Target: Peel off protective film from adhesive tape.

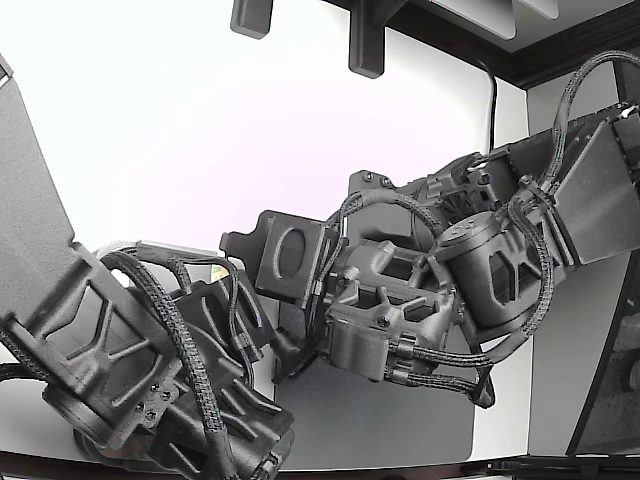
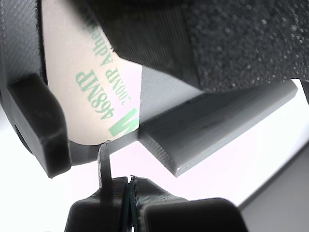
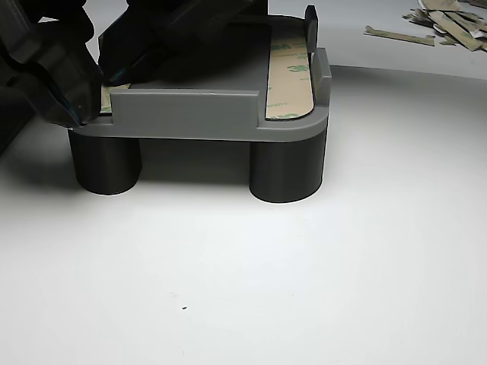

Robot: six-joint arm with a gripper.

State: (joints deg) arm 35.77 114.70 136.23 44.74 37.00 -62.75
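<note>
Tape strip: a tan strip of film (image 2: 91, 82) with green letters lies flat on the gray holder (image 3: 190, 114), in the slot on the other view's left, so it cannot slide away while it is peeled.
Second strip: another film-covered strip (image 3: 289, 76) lies in the slot on that view's right, its film not yet peeled off.
Holder legs: two dark round legs (image 3: 285, 171) lift the holder off the white table (image 3: 304, 266), so a gripper can reach the strip's end.
Gripper: the gripper (image 2: 126, 186) sits at the rounded end of the strip, its thin tips pressed close together.
Hold: it looks like it is pinching the film's edge, but the pictures do not show this for sure.
Old scraps: peeled bits (image 3: 445, 23) lie far back on the table, out of the way.
Second arm: two dark arms (image 1: 400, 300) crowd together over the holder.
</note>
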